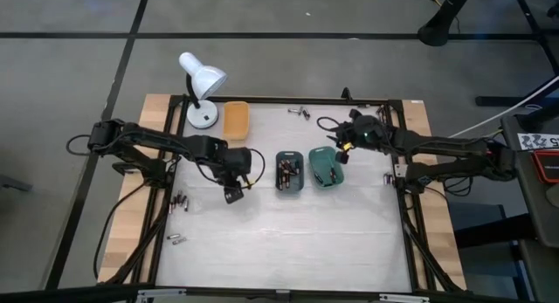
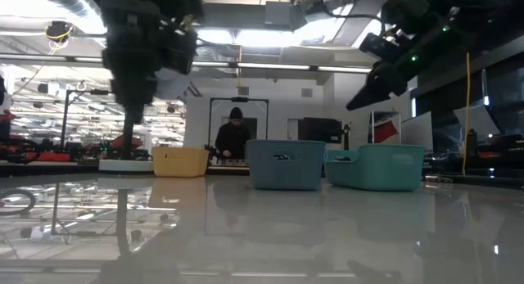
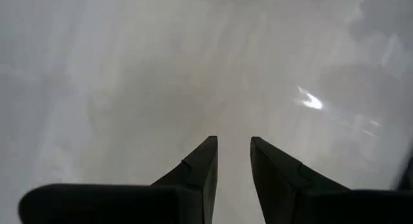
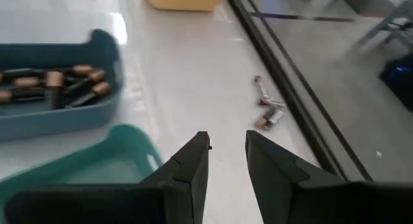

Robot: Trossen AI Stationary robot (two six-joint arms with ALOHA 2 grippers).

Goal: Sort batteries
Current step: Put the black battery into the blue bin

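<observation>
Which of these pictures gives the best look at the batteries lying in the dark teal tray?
The right wrist view: the batteries lie close, their copper-coloured ends plain. The high view shows them only as tiny specks inside the dark teal tray. The low view shows just the tray's wall; the left wrist view shows none.

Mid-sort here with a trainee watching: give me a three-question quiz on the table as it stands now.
1. True or false: the left hand holds a battery.
2. Which tray shows batteries inside in the right wrist view: A orange, B dark teal, C green?
3. Fill in: the white lamp stands beside the ____ tray.

Key:
1. False; nothing shows between its fingers above the bare table.
2. B. The right hand hangs near the green tray, also with nothing in it.
3. Orange.
</observation>
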